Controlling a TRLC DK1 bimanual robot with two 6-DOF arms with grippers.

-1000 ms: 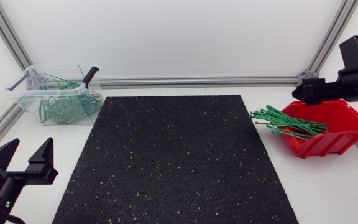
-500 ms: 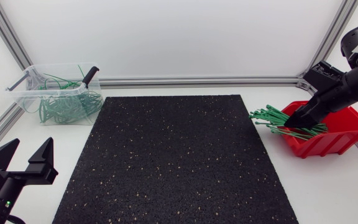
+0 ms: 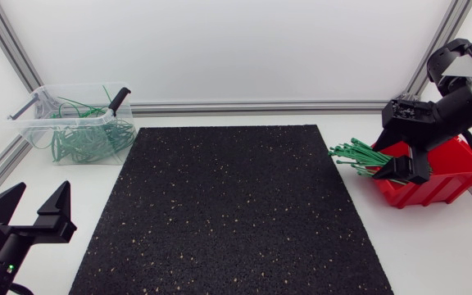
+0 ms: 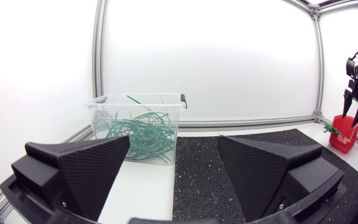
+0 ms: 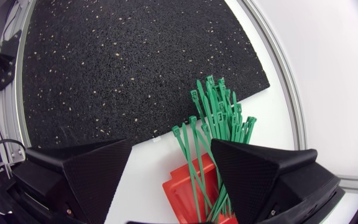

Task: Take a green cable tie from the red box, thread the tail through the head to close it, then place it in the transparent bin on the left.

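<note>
Green cable ties [image 5: 211, 115] lie under wide-spread right fingers [image 5: 253, 167].

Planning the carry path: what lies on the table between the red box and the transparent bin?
Only the black mat, bare in the head view, separates the red box from the transparent bin.

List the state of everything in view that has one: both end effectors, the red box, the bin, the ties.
left end effector: open, holding nothing, at the table's near left corner
right end effector: open, over the ties at the red box
red box: open-topped, holds ties
straight ties: unthreaded, heads sticking out over the box's edge
transparent bin: lid off, partly filled
looped ties: tangled inside the bin
</note>
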